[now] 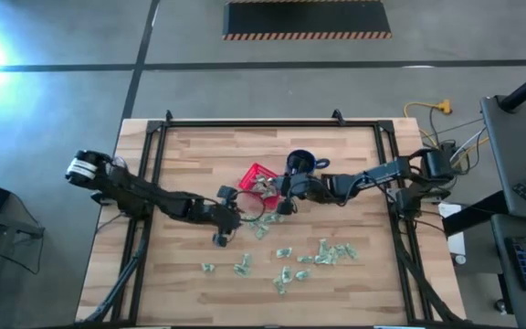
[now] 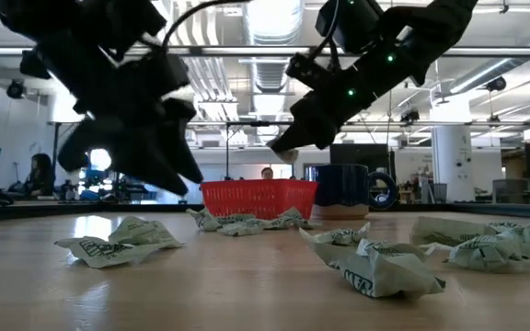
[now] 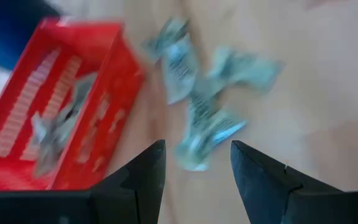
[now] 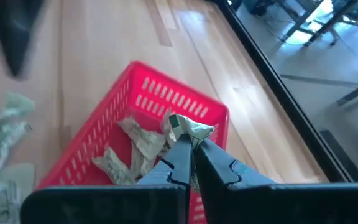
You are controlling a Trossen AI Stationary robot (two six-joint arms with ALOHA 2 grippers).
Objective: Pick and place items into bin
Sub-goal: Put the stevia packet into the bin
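Observation:
The red basket (image 1: 256, 175) stands mid-table with a few wrapped pieces (image 4: 135, 149) inside. My right gripper (image 4: 191, 144) hovers over the basket (image 4: 166, 81), shut on one pale green-and-white wrapped piece (image 4: 188, 127); it also shows in the low view (image 2: 288, 152). My left gripper (image 3: 197, 149) is open and empty above a small cluster of pieces (image 3: 197, 93) lying on the table just beside the basket (image 3: 114, 74). In the high view it (image 1: 231, 217) is left of the basket's near side. Many more pieces (image 1: 318, 254) lie on the near half of the table. My right gripper pinches the wrapped piece by its crinkled edge (image 4: 184, 134) between the tips of its two fingers. The fingers slant down from the table's right side. The piece sticks out past the fingertips, lifted clear above the basket's inside.
A dark blue mug (image 1: 299, 164) stands right behind the basket, close to my right arm; in the low view (image 2: 348, 188) it is to the basket's right. Loose pieces (image 2: 375, 262) cover the near right of the table. Black frame rails (image 1: 153, 155) run along the table's sides.

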